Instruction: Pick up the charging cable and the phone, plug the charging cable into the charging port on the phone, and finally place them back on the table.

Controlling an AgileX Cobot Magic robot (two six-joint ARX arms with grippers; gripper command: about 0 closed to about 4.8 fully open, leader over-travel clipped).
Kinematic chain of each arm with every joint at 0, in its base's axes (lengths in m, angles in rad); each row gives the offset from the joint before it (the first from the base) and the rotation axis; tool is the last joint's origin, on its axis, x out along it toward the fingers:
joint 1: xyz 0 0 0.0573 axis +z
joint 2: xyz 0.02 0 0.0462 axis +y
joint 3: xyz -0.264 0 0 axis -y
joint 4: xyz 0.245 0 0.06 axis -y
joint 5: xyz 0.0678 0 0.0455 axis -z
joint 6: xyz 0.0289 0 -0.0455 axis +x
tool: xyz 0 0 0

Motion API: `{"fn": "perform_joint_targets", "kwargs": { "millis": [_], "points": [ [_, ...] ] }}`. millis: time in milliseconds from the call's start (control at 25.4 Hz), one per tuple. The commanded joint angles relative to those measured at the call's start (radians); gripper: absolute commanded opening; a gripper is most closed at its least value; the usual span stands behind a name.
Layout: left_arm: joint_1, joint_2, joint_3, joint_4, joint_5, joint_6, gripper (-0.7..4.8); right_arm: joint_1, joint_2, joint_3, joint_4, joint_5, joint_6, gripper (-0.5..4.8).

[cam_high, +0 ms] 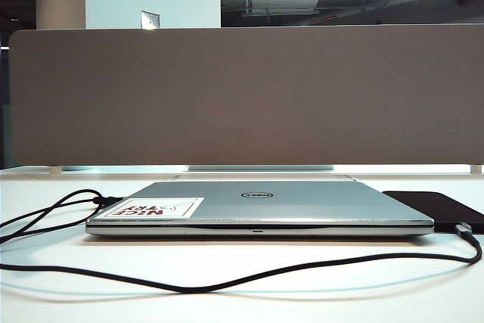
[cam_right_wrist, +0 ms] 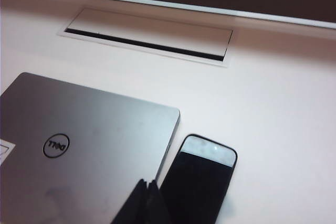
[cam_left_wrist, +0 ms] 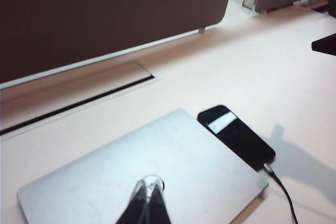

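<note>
The black phone (cam_high: 439, 206) lies flat on the white table (cam_high: 318, 304), just right of a closed laptop. The charging cable (cam_high: 227, 285) snakes across the table's front, and its plug (cam_high: 463, 228) sits against the phone's near short edge, hiding the charging port. In the left wrist view, my left gripper (cam_left_wrist: 148, 188) is nearly shut above the laptop lid, with the phone (cam_left_wrist: 236, 135) and the plug (cam_left_wrist: 270, 170) off to one side. My right gripper (cam_right_wrist: 147, 184) is shut and empty over the laptop's edge, beside the phone (cam_right_wrist: 202, 179). Only my right gripper shows in the exterior view.
A closed silver Dell laptop (cam_high: 257, 206) with a red-lettered sticker (cam_high: 155, 208) fills the table's middle. A brown-grey fabric divider (cam_high: 242, 96) stands behind it. A flush cable hatch (cam_right_wrist: 147, 38) is set in the table by the divider. More cable loops lie at the left (cam_high: 45, 217).
</note>
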Motion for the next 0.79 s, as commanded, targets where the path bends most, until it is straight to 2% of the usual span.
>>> {"fn": "perform_joint_targets", "kwargs": {
  "millis": [39, 197, 354, 590, 668, 708, 786],
  "points": [
    [-0.001, -0.06, -0.034, -0.041, 0.003, 0.007, -0.06, 0.0, -0.107, -0.108, 0.075, -0.002, 0.003, -0.08],
    [-0.001, -0.133, -0.134, -0.029, 0.003, 0.006, -0.06, 0.0, -0.242, -0.253, 0.155, 0.004, 0.003, -0.08],
    [-0.001, -0.228, -0.285, 0.115, 0.003, -0.002, -0.06, -0.001, -0.371, -0.403, 0.196, 0.007, 0.013, -0.08],
    [-0.002, -0.236, -0.356, 0.155, 0.003, -0.056, -0.06, -0.001, -0.453, -0.486, 0.217, 0.011, 0.089, -0.05],
    [-0.002, -0.236, -0.41, 0.249, 0.003, -0.065, -0.06, 0.0, -0.472, -0.492, 0.198, 0.002, 0.089, -0.05],
    [-0.002, -0.236, -0.453, 0.338, 0.003, -0.065, -0.06, -0.001, -0.474, -0.492, 0.193, 0.001, 0.089, -0.05],
    [-0.002, -0.236, -0.5, 0.404, 0.003, -0.067, -0.06, 0.0, -0.474, -0.492, 0.193, 0.002, 0.089, -0.05]
  ]
}}
